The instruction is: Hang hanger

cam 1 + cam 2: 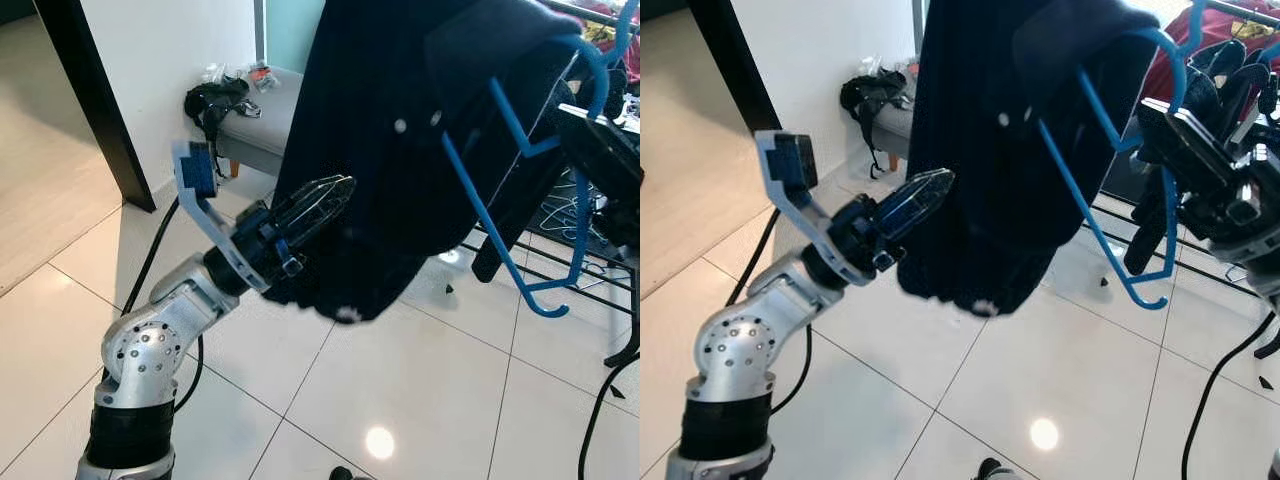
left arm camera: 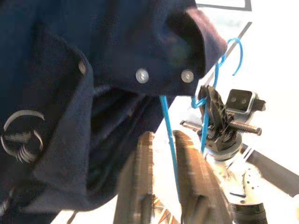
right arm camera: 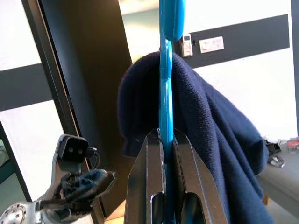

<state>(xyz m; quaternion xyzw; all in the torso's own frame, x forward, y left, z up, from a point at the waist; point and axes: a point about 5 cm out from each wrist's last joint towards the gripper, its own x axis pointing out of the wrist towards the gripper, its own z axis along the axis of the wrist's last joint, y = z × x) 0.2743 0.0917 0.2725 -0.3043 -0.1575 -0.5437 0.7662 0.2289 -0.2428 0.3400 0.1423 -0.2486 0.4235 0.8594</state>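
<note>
Right wrist view: right gripper [image 3: 164, 140] clamps blue hanger [image 3: 165, 79], navy garment [image 3: 215, 126] draped over it, held high w/ hook up. Left gripper [image 1: 925, 192], 2 fingers slightly apart, empty, beside the cloth; right arm nearer rack [image 1: 560, 262].

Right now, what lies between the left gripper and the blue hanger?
The dark navy garment draped on the blue hanger hangs between them in both eye views. The left gripper is at its lower folds; the right gripper clamps the hanger.

Colours on record: blue, navy, black, silver.
Hanger [image 1: 520, 240] bright blue; garment [image 1: 400, 140] navy with silver snaps; gripper fingers [image 3: 149, 186] black; arm [image 1: 160, 340] silver; floor [image 1: 420, 400] white tile.
</note>
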